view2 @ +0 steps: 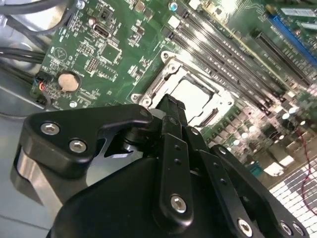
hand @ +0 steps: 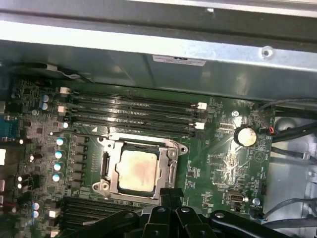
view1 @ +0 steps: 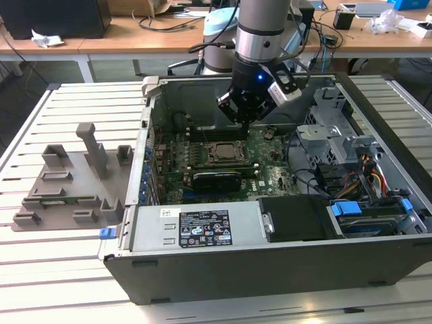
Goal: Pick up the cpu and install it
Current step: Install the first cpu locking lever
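Note:
The cpu (hand: 137,170) is a pale square chip lying flat inside the metal-edged socket frame (hand: 171,166) on the green motherboard. In the second wrist view the cpu (view2: 194,95) lies just beyond the black fingertips (view2: 168,105). My gripper (view1: 244,116) hangs inside the open computer case, a little above and behind the socket (view1: 225,152). Its fingers (hand: 172,195) are pressed together with nothing between them. The gripper is apart from the cpu.
A grey plastic tray (view1: 67,192) with raised blocks lies on the slatted table to the exterior view's left of the case. Memory slots (hand: 133,110) run beside the socket. A drive cage and cables (view1: 344,162) crowd the case's right side. A coin battery (hand: 244,135) sits on the board.

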`<state>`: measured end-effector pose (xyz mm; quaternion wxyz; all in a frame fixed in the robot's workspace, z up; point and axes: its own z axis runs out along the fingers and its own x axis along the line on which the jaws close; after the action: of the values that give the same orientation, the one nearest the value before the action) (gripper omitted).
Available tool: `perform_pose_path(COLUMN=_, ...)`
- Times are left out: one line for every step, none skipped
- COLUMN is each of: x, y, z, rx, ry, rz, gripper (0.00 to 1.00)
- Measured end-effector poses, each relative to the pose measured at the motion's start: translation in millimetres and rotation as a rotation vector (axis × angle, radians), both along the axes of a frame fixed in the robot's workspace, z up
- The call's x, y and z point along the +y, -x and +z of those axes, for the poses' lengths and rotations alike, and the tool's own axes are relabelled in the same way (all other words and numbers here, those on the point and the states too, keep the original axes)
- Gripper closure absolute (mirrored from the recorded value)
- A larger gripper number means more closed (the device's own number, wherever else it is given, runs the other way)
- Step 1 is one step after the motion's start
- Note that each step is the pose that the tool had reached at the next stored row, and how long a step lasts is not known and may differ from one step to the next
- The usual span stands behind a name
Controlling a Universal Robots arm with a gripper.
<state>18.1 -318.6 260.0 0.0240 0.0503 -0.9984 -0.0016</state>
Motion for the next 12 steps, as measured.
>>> perform_pose_path(x=0.0, y=0.1, z=0.1, rx=0.0001, ry=-0.0181, rz=-0.005, gripper=0.89)
perform_pose_path(x=0.0, y=0.1, z=0.1, rx=0.0001, ry=-0.0187, rz=-0.005, gripper=0.89)
perform_pose_path(x=0.0, y=0.1, z=0.1, rx=0.0001, ry=-0.0188, rz=-0.005, gripper=0.89)
perform_pose_path(x=0.0, y=0.2, z=0.0, rx=0.0001, ry=-0.0189, rz=-0.005, gripper=0.89)
perform_pose_path(x=0.0, y=0.2, z=0.3, rx=0.0002, ry=-0.0181, rz=-0.005, gripper=0.89)
perform_pose_path(x=-0.1, y=0.3, z=1.5, rx=0.0002, ry=-0.0178, rz=-0.005, gripper=0.89)
perform_pose_path(x=0.0, y=0.2, z=5.4, rx=0.0001, ry=-0.0178, rz=-0.005, gripper=0.89)
perform_pose_path(x=0.0, y=0.3, z=9.5, rx=0.0000, ry=-0.0178, rz=-0.005, gripper=0.89)
perform_pose_path(x=0.0, y=0.3, z=17.9, rx=0.0000, ry=-0.0178, rz=-0.005, gripper=0.89)
perform_pose_path(x=0.0, y=0.3, z=25.3, rx=0.0001, ry=-0.0178, rz=-0.005, gripper=0.89)
perform_pose_path(x=0.0, y=0.3, z=29.9, rx=0.0001, ry=-0.0178, rz=-0.005, gripper=0.89)
perform_pose_path(x=0.0, y=0.3, z=29.9, rx=-0.0001, ry=-0.0182, rz=-0.005, gripper=0.89)
